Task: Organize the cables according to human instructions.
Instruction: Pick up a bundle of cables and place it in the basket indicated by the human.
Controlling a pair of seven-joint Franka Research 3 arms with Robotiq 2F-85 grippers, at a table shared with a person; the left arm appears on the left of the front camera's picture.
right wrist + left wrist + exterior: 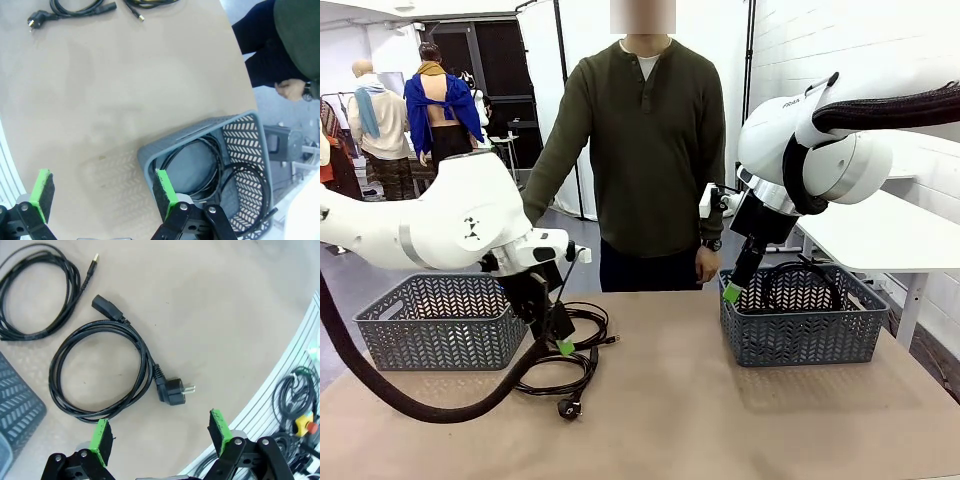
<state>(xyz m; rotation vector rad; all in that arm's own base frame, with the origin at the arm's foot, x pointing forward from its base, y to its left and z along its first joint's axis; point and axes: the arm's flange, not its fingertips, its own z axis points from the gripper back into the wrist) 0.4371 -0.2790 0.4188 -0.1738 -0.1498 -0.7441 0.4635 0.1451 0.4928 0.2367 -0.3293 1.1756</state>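
Two coiled black cables lie on the table. The nearer coil ends in a round black plug. The other coil lies beyond it. Both show in the front view as a black tangle left of centre. My left gripper hangs open just above the nearer coil, close to its plug, holding nothing; in the front view it points down at the cables. More black cable lies coiled inside the right basket. My right gripper is open and empty above that basket's near corner.
An empty grey basket stands at the table's left, with its corner beside the nearer coil. The right basket stands opposite. A person in a green top stands at the far edge, hand hanging near the right basket.
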